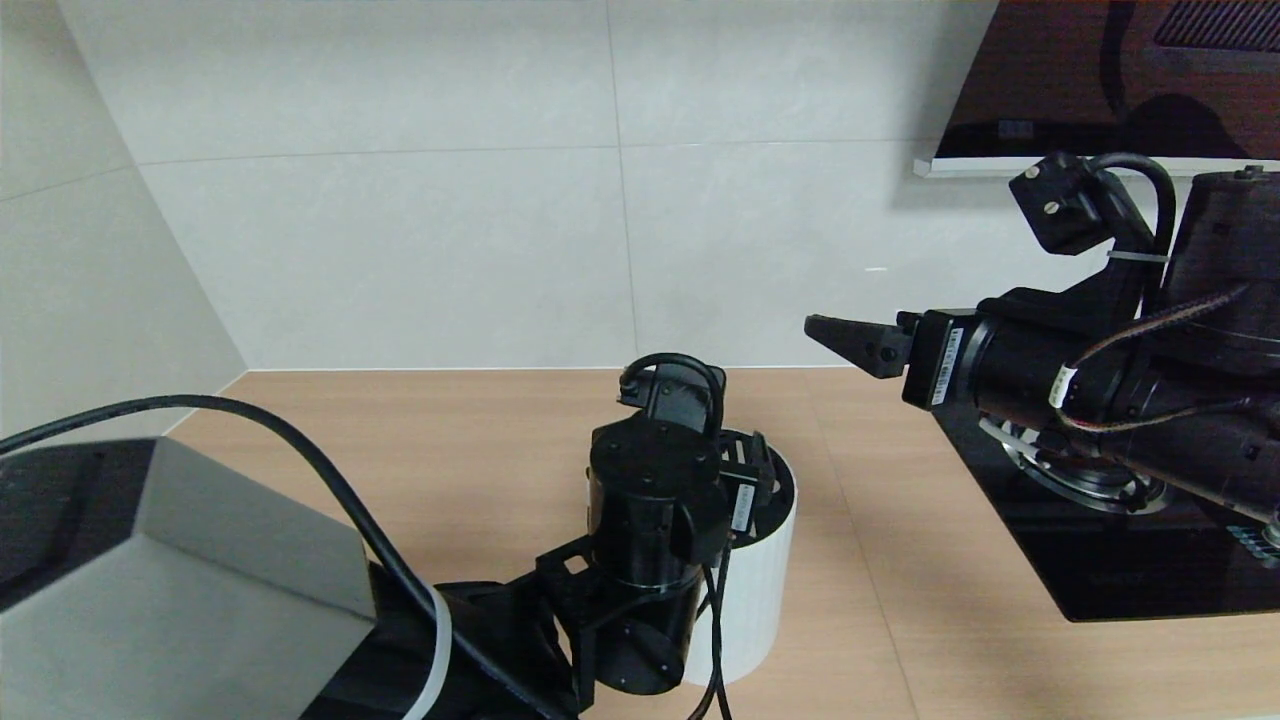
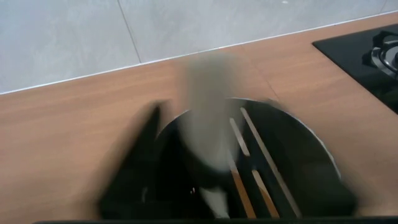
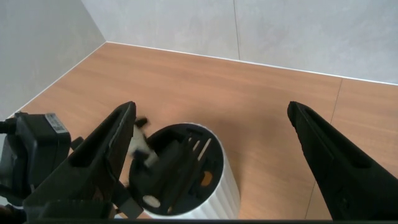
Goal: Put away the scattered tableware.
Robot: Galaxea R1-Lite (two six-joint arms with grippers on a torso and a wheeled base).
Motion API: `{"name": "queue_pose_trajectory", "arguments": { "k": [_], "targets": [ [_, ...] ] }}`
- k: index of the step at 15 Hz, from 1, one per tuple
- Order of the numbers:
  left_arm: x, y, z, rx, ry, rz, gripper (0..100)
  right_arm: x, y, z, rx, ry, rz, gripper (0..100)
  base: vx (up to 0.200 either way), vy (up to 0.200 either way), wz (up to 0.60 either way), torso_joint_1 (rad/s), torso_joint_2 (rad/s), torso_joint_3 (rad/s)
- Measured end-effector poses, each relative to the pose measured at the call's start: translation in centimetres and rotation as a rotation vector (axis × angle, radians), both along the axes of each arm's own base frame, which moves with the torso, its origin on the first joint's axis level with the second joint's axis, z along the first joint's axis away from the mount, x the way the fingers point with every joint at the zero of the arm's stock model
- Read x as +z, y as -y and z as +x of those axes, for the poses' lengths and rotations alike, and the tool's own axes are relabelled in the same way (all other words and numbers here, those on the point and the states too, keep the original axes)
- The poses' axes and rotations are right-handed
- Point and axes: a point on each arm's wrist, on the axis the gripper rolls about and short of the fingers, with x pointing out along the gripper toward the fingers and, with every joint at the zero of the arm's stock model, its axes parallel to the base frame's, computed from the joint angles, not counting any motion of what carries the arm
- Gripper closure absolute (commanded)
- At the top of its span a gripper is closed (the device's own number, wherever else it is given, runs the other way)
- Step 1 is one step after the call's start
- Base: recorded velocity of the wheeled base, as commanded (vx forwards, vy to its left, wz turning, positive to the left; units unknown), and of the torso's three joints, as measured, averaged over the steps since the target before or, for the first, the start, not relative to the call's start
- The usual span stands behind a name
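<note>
Left gripper (image 3: 163, 167) sits right over the holder (image 1: 760, 590), pale utensil (image 2: 208, 124) lined up to drop beside the chopsticks (image 2: 261, 155), grip open, while right gripper (image 1: 830, 335) hangs wide open, empty, out of the way

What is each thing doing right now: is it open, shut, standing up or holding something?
Utensil holder: upright on the wooden counter, with chopsticks inside.
Chopsticks: standing in the holder, leaning.
Right gripper: open, empty, up above the counter.
Left gripper: lowered into the holder's top; open.
Stove burner: no flame showing.
</note>
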Motion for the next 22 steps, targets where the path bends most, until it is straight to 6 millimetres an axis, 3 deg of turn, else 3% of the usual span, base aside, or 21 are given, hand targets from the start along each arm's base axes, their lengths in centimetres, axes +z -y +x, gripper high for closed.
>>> {"name": "queue_pose_trajectory", "arguments": {
  "k": [8, 12, 15, 19, 22],
  "targets": [
    [0.5, -0.2, -0.1, 0.001, 0.006, -0.022, 0, -0.1, 0.0, 0.0, 0.0, -0.002, -0.001, 0, 0.0, 0.0, 0.0, 0.0, 0.0, 0.0],
    [2.8, -1.2, -0.5, 0.006, 0.041, -0.067, 0, 0.0, 0.1, -0.1, -0.001, 0.001, 0.002, 0, 0.0, 0.0, 0.0, 0.0, 0.0, 0.0],
    [5.8, -3.3, -1.1, 0.017, 0.092, -0.129, 0, 0.2, 0.5, -0.4, -0.008, 0.007, 0.005, 0, 0.0, 0.0, 0.0, 0.0, 0.0, 0.0],
    [10.7, -8.2, -2.4, 0.002, 0.195, -0.235, 0, 1.4, 2.7, -1.0, -0.063, 0.042, 0.03, 0, 0.0, 0.0, 0.0, 0.0, 0.0, 0.0],
    [11.7, -12.8, -3.9, 0.014, 0.23, -0.244, 0, 2.1, 4.7, -2.9, -0.09, 0.079, 0.045, 0, 0.0, 0.0, 0.0, 0.0, 0.0, 0.0]
  ]
}}
